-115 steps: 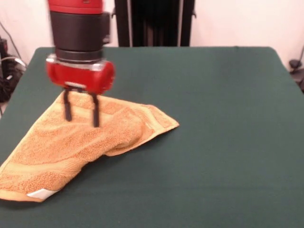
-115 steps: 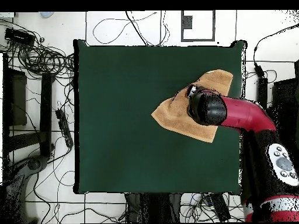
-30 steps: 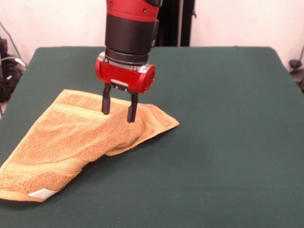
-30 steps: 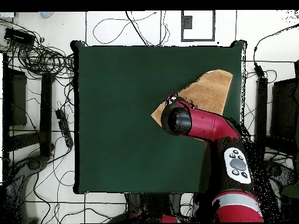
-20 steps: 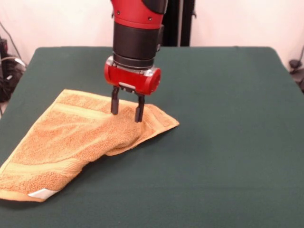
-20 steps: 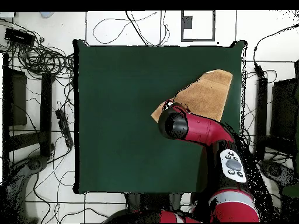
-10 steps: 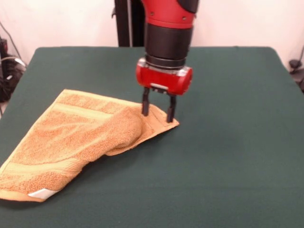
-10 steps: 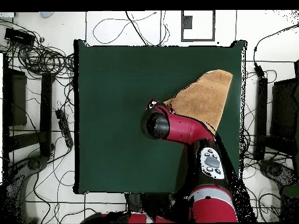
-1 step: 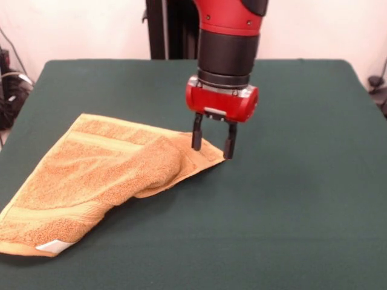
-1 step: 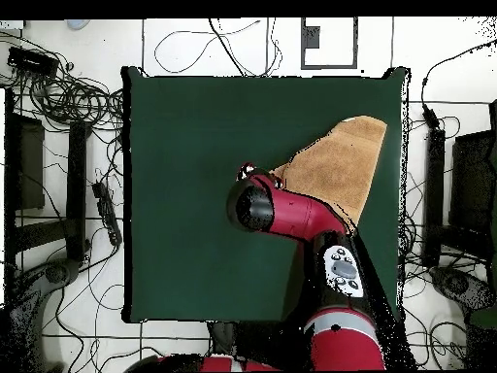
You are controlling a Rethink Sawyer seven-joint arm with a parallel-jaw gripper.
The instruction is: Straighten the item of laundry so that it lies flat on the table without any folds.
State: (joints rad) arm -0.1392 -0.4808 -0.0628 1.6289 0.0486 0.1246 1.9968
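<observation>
**Inspector:** Start at the left of your front view. The towel lies on the table by the left edge, and its near corner reaches almost to the front left corner. You can see a white tag at that near corner.

**Operator:** Is it flat?

**Inspector:** No. One part is folded over the rest and forms a rounded hump near the middle of the cloth. Border bands show along the far side and near the front end. A thin single layer runs out to the right and ends in a point toward the middle of the table.

**Operator:** And the tool?

**Inspector:** Your gripper hangs from the red and black arm, pointing down at a slight tilt over that right-hand point. Its two fingers stand apart, with a clear gap between them, and they clasp nothing. One finger is over the cloth and the other is at its tip. I cannot tell whether either touches the towel.

**Operator:** The overhead view?

**Inspector:** There the arm covers the gripper. The towel sits near the table's right edge, toward the top right corner.
</observation>
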